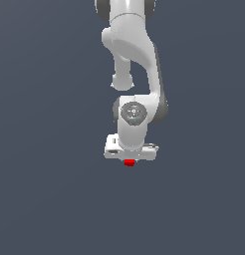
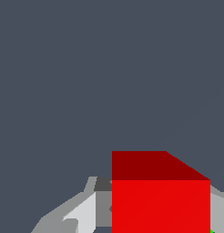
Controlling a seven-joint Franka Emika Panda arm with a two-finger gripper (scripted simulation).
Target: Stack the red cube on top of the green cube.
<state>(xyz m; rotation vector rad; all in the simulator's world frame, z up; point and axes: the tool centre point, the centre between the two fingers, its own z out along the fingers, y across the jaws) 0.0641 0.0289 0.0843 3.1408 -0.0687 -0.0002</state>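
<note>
The white Panda arm [image 1: 132, 60] hangs over the grey table [image 1: 45, 199], its tool [image 1: 129, 160] closed around the red cube [image 1: 129, 162]. A green sliver [image 2: 211, 231] beside the red cube is probably the green cube, mostly hidden.

The arm [image 1: 130, 50] is glossy white, built of rounded, bulbous segments with dark grey bands at the joints. A round grey disc with a small teal dot sits on the wrist housing [image 1: 133, 113]. Below it is a wide, flat white gripper [image 1: 129, 158] body; its fingers [image 2: 82, 214] look pale grey and angular.
</note>
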